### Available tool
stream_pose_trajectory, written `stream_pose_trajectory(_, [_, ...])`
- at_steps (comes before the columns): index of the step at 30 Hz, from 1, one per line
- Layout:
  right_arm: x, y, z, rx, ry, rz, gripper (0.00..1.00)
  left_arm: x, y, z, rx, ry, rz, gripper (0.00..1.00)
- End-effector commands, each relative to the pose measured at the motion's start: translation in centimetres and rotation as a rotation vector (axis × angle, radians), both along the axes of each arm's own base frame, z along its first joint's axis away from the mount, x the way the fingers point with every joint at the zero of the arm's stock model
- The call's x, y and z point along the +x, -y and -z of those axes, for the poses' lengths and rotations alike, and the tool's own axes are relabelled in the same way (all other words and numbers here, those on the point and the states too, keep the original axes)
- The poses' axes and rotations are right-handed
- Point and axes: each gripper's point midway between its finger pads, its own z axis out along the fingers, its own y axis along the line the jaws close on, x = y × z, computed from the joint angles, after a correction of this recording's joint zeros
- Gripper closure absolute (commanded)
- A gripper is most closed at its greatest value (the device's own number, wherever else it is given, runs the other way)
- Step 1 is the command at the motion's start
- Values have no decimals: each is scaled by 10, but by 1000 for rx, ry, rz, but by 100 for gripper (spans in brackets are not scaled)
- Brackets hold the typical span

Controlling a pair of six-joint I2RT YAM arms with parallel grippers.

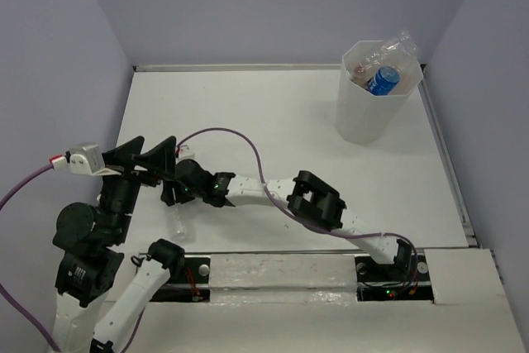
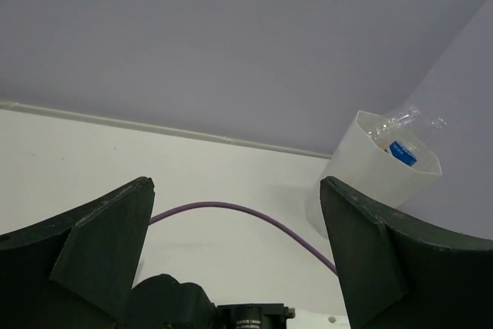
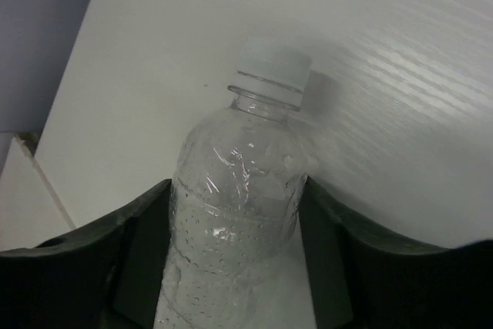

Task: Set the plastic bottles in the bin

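Right gripper point(image 3: 235, 190): fingers sit against both flanks of a clear bottle point(image 3: 239, 144). Grip looks made, though no dent shows in the wall, so treat the hold as light.

Left gripper point(image 2: 236, 190): fingers spread wide, nothing between them, raised off the table point(image 1: 273, 121) close to the left edge.

Bottle position: lying on the table by the left edge, toward the near-left corner. White cap point(image 3: 271, 67) is on and points away from the wrist camera. Fingers take it on the body just below the shoulder.

Handling, your call:
- No liquid line shows, so it is probably empty and very light.
- Thin wall, dimpled texture. Expect it to buckle if you squeeze hard.
- Round plastic, so it may roll or twist between the pads as it lifts.
- The shoulder, neck and cap are the stiffest parts. The present hold is close to that zone, which is a fair place to hold.
- Not fragile. A drop only costs you a re-grasp.

Bin point(image 1: 364, 117): stands upright at the far-right corner of the table, well apart from the held bottle, on the diagonal across the surface. Inside:
- a blue can point(image 1: 383, 80) lying near the top;
- a clear bottle point(image 1: 402, 43) poking above the far rim;
- something reddish point(image 1: 362, 64) beside them, too small to name.

The contents ride high, so a bottle dropped at the rim may perch or bounce out; release over the open centre.

Purple cable point(image 1: 240, 142) loops over the right arm, so mind it on the swing.
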Motion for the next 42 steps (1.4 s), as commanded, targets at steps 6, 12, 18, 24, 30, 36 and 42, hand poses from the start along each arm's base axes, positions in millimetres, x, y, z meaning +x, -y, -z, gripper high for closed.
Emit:
stream_pose_trajectory(6, [61,86,-63,-102,197,177,67,9,4,16,27,-7,0,1])
stream_pose_trajectory(12, [130,190,-182,31,404,361,69,23,17,49,38,-63,33,1])
stream_pose_trajectory(18, [200,391,-347,23,783,749,71,42,46,101,86,-152,131,1])
stream_pose_trajectory(24, [224,539,-461,-126,1179,1069,73,38,53,97,92,-138,166,1])
stream_pose_trajectory(30, [250,571,-468,-284,1302,1115,74,36,53,96,92,-134,168,1])
stream_pose_trajectory(36, [269,581,-418,-429,1311,1115,74,35,51,96,91,-133,161,1])
stream_pose_trajectory(42, [267,598,-372,-455,1240,1126,74,35,52,96,92,-134,164,1])
